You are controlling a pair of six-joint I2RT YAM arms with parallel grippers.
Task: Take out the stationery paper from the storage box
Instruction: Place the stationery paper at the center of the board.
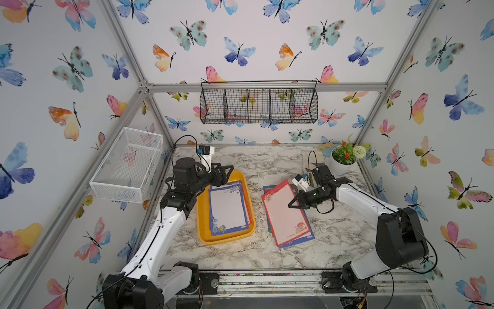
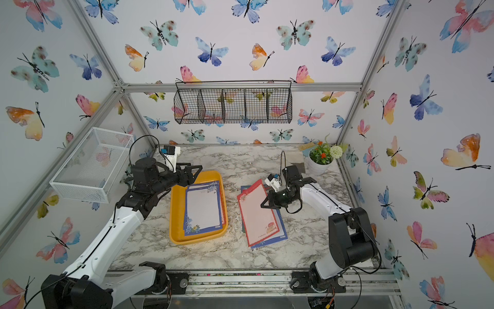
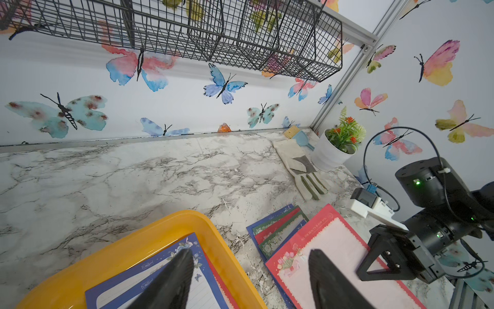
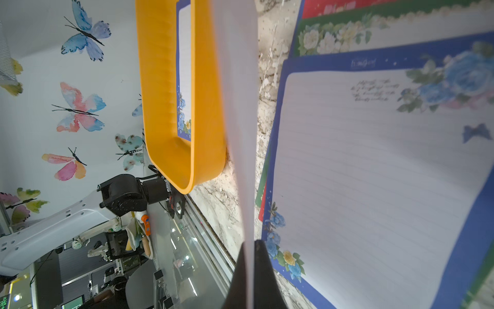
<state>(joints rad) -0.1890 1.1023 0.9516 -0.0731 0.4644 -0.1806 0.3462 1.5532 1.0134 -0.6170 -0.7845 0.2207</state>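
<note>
R gripper jaws pressed together, pinching red-bordered sheet by its edge, sheet tilted above pile on table. L gripper jaws spread, over far end of tray; blue-bordered sheets lie inside, beneath jaws.

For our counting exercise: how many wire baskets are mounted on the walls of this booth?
2. A white mesh basket is on the left side wall. A black wire basket hangs on the back wall. No others show, though one could be out of view.
</note>
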